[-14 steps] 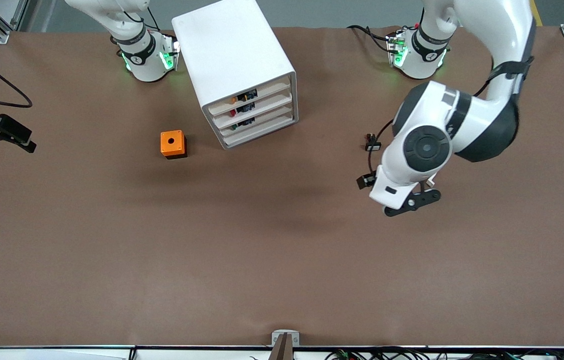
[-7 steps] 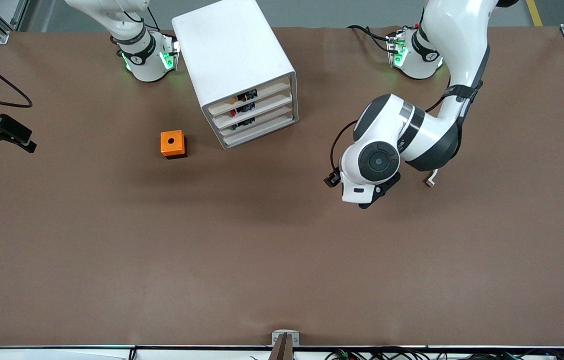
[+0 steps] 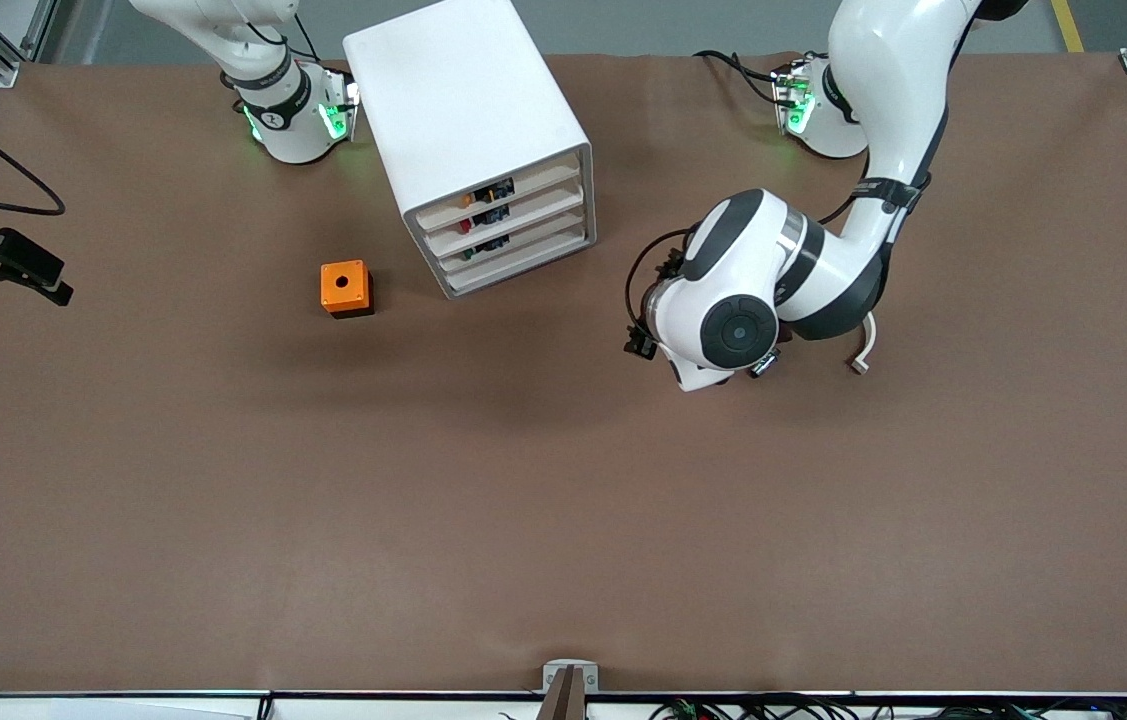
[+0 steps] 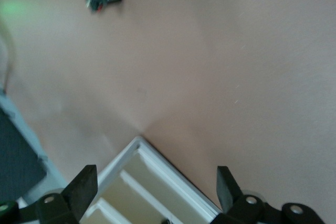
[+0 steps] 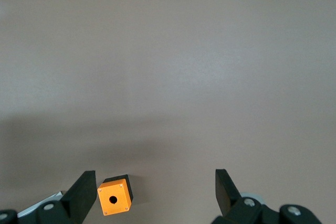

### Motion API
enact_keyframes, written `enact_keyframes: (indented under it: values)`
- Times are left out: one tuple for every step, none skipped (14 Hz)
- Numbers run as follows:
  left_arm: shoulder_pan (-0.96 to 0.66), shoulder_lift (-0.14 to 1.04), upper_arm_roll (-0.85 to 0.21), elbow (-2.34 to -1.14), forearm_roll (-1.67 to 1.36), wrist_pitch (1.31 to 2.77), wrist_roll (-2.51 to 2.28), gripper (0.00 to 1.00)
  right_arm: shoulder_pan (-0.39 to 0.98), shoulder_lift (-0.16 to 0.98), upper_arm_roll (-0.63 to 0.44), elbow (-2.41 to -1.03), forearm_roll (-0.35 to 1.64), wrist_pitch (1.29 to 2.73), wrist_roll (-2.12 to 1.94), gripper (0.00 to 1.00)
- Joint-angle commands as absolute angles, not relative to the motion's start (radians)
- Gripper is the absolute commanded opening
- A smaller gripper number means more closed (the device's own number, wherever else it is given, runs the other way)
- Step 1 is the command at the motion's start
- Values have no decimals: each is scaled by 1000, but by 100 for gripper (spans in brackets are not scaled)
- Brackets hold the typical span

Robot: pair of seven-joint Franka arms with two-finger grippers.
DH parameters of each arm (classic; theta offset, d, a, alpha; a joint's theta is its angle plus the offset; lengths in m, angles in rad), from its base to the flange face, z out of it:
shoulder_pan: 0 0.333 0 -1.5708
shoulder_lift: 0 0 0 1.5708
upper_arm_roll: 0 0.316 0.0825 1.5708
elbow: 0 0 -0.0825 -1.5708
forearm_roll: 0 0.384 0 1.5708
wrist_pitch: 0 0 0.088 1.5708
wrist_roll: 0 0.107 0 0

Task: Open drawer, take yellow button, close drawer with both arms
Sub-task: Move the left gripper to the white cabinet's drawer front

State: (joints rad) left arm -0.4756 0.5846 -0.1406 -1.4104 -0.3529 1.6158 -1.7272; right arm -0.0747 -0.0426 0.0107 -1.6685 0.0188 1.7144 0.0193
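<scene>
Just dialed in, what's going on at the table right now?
The left gripper, jaws open and empty, hangs above the table beside the white cabinet, whose corner shows in the left wrist view. The top drawer is not yet pulled out. The right arm waits high; the right gripper is open over bare table. Nothing is held.

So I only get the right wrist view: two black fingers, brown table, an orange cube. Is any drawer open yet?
Observer: No. The front view shows the white cabinet with all four drawers pushed in, the top drawer included.
Operator: Where's the other arm?
Observer: The left gripper hangs over the table beside the cabinet, toward the left arm's end, fingers open.
Operator: And mine?
Observer: The right gripper waits at the table's edge, at the right arm's end.
</scene>
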Motion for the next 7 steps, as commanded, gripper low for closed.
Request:
enact_keyframes:
  values:
    - [-483,618,-137,-1391,-440,1577,-1846,100,-75,-54,14,-1672,14,1715,9,100]
    - [-483,632,-137,-1391,-449,1554,-1877,100,-75,-54,14,-1672,14,1715,9,100]
    - [-494,644,-138,-1391,-456,1537,-1899,100,-75,-52,14,-1672,14,1715,9,100]
    - [-503,655,-137,-1391,-487,1525,-1931,100,-75,-52,14,-1672,14,1715,9,100]
    - [-508,672,-137,-1391,-533,1517,-1977,100,-75,-52,14,-1672,14,1715,9,100]
    - [-508,681,-137,-1391,-578,1517,-2018,99,-75,-54,14,-1672,14,1715,9,100]
    - [-508,692,-137,-1391,-627,1517,-2049,99,-75,-52,14,-1672,14,1715,9,100]
